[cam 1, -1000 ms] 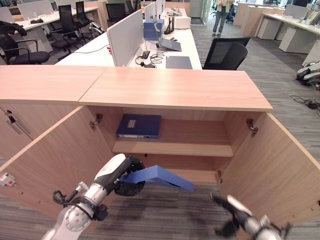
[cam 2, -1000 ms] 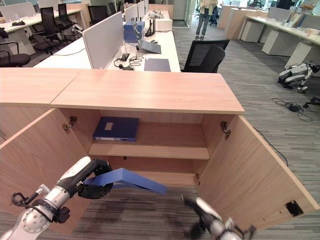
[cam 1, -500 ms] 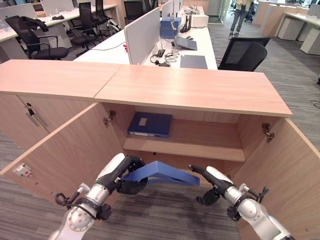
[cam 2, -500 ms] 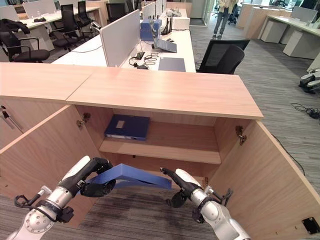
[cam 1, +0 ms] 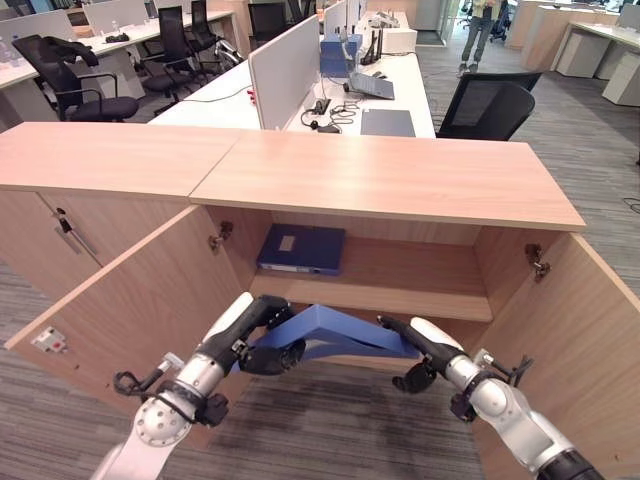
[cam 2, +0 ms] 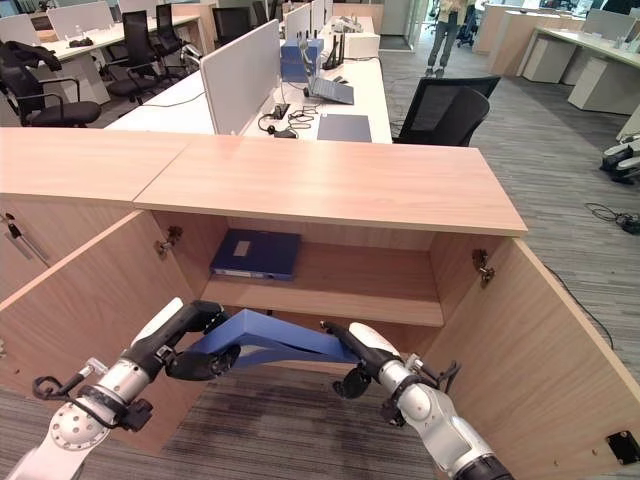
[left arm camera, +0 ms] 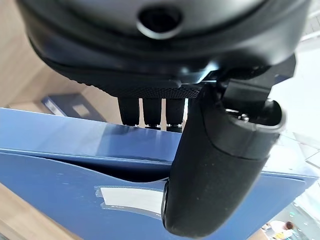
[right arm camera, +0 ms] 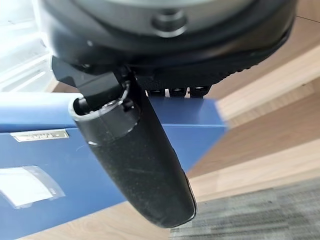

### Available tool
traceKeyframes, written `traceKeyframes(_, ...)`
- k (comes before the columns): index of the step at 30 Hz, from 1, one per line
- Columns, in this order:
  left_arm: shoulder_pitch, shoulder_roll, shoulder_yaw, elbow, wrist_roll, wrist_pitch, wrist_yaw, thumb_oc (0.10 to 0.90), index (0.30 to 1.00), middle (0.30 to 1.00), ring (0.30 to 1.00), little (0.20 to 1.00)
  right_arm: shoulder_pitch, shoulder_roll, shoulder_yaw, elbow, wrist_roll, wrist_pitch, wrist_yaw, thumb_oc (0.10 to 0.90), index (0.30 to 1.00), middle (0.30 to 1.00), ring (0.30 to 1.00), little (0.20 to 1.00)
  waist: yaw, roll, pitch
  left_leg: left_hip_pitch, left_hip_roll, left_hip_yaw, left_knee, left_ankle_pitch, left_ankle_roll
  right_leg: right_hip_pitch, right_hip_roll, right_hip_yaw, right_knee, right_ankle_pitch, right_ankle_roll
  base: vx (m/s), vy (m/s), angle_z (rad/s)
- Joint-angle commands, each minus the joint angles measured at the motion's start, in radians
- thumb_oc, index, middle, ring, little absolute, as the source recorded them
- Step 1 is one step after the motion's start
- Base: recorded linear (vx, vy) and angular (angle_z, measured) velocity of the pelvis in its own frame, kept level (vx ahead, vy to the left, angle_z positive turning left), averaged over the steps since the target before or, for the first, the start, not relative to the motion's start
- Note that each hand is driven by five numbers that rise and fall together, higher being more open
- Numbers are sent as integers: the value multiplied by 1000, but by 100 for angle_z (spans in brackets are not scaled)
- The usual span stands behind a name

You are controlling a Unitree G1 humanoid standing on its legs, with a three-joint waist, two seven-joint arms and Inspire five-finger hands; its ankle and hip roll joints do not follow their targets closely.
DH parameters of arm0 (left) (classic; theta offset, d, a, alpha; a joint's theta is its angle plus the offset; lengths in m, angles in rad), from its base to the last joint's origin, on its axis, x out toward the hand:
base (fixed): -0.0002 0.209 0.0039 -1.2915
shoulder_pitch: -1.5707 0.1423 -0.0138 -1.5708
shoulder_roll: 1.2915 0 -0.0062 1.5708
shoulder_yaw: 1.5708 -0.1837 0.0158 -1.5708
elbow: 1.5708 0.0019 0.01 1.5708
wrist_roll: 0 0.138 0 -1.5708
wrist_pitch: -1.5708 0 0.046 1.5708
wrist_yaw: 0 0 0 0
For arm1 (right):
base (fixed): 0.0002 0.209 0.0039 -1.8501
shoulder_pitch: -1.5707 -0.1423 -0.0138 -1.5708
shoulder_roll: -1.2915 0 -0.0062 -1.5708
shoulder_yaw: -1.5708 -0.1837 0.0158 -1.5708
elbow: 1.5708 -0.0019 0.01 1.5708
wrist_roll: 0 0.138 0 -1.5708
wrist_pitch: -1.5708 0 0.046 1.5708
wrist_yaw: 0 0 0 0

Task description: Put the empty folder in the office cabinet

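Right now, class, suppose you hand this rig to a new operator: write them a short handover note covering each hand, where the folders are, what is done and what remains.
Left hand: shut on the left end of the blue folder, thumb across its face.
Right hand: at the folder's right end, thumb over its face, fingers behind; it has not closed yet.
The folder hangs partly splayed between both hands, in front of the open cabinet, level with the edge of the upper shelf.
A second blue folder already lies flat on that shelf's left side.
Done: doors open, folder brought to the opening.
Left: slide it onto a shelf, release both hands.
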Motion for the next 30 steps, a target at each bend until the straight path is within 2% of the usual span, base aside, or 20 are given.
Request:
traceKeyframes(1, -166, 26, -34, -141, -155, -106, -5, 400, 300, 300, 300, 300, -169, 40, 41, -35, 42, -77, -56, 800, 900, 900, 900, 900, -1, -30, -53, 20, -23, -45, -7, -104, -9, 57, -33, -35, 7, -72, 56, 0, 0, 0)
traceKeyframes(6, -189, 47, -58, -156, -168, -109, -10, 400, 300, 300, 300, 300, -199, 52, 57, -21, 36, -77, -65, 800, 900, 900, 900, 900, -1, -28, -54, 22, -23, -45, -7, -104, -10, 59, -32, -34, 7, -72, 55, 0, 0, 0)
traceKeyframes(8, -215, 55, -91, -163, -214, -106, -12, 400, 300, 300, 300, 300, -222, 69, 80, -17, 57, -78, -67, 800, 900, 900, 900, 900, -1, -29, -55, 23, -22, -45, -7, -104, -10, 60, -32, -33, 7, -72, 55, 0, 0, 0)
traceKeyframes(13, -279, 36, -181, -164, -354, -102, -38, 400, 300, 300, 300, 300, -228, 139, 148, 31, 223, -87, -47, 800, 900, 900, 900, 900, -2, -31, -53, 23, -22, -43, -7, -103, -12, 59, -32, -31, 7, -71, 54, 0, 0, 0)
traceKeyframes(14, -279, 36, -181, -163, -354, -102, -38, 400, 300, 300, 300, 300, -228, 139, 148, 31, 223, -87, -47, 800, 900, 900, 900, 900, -2, -31, -53, 23, -22, -43, -7, -103, -12, 59, -32, -31, 7, -71, 54, 0, 0, 0)
traceKeyframes(15, -294, 26, -207, -156, -400, -98, -46, 400, 300, 300, 300, 300, -217, 172, 172, 55, 312, -87, -30, 560, 540, 540, 540, 540, -3, -31, -52, 22, -22, -42, -7, -102, -13, 59, -31, -32, 7, -71, 54, 0, 0, 0)
traceKeyframes(16, -294, 26, -208, -156, -400, -99, -46, 400, 300, 300, 300, 300, -217, 172, 172, 55, 312, -87, -30, 400, 300, 300, 300, 300, -3, -31, -52, 22, -22, -42, -7, -102, -13, 59, -31, -32, 7, -71, 54, 0, 0, 0)
traceKeyframes(17, -299, 16, -227, -145, -435, -91, -52, 400, 300, 300, 300, 300, -196, 205, 191, 78, 431, -85, -4, 400, 300, 300, 300, 300, -3, -32, -51, 23, -21, -41, -7, -102, -16, 59, -31, -32, 7, -71, 53, 0, 0, 0)
traceKeyframes(18, -300, 16, -227, -145, -435, -91, -52, 400, 300, 300, 300, 300, -196, 205, 191, 78, 432, -85, -4, 400, 300, 300, 300, 300, -3, -32, -51, 23, -21, -41, -7, -102, -16, 59, -31, -32, 7, -71, 53, 0, 0, 0)
traceKeyframes(21, -302, 15, -246, -134, -467, -81, -59, 400, 300, 300, 300, 300, -146, 250, 223, 102, 622, -73, 33, 400, 300, 300, 300, 300, -2, -34, -47, 22, -22, -41, -7, -100, -19, 60, -30, -33, 7, -72, 54, 0, 0, 0)
traceKeyframes(22, -302, 16, -246, -134, -467, -81, -59, 400, 300, 300, 300, 300, -146, 250, 224, 103, 623, -73, 33, 400, 300, 300, 300, 300, -2, -34, -47, 22, -22, -41, -7, -100, -19, 60, -30, -33, 7, -72, 54, 0, 0, 0)
traceKeyframes(23, -302, 12, -258, -126, -489, -77, -60, 400, 300, 300, 300, 300, -124, 273, 233, 124, 720, -66, 43, 400, 300, 300, 300, 300, -2, -35, -47, 22, -22, -40, -7, -99, -19, 59, -30, -34, 7, -71, 54, 0, 0, 0)
traceKeyframes(26, -307, 7, -276, -115, -513, -71, -60, 400, 300, 300, 300, 300, -101, 315, 241, 158, 876, -56, 48, 400, 300, 300, 300, 300, 0, -33, -44, 26, -22, -41, -7, -105, -20, 63, -30, -35, 7, -75, 56, 0, 0, 0)
traceKeyframes(28, -310, 8, -287, -110, -526, -65, -60, 400, 300, 300, 300, 300, -102, 341, 243, 197, 934, -56, 41, 400, 300, 300, 300, 300, 2, -33, -41, 27, -22, -41, -7, -105, -21, 63, -30, -36, 7, -74, 57, 0, 0, 0)
traceKeyframes(30, -311, 15, -291, -114, -542, -63, -64, 400, 300, 300, 300, 300, -111, 354, 243, 227, 939, -56, 31, 400, 300, 300, 300, 300, 4, -32, -40, 26, -22, -40, -7, -105, -21, 62, -30, -36, 7, -72, 57, 0, 0, 0)
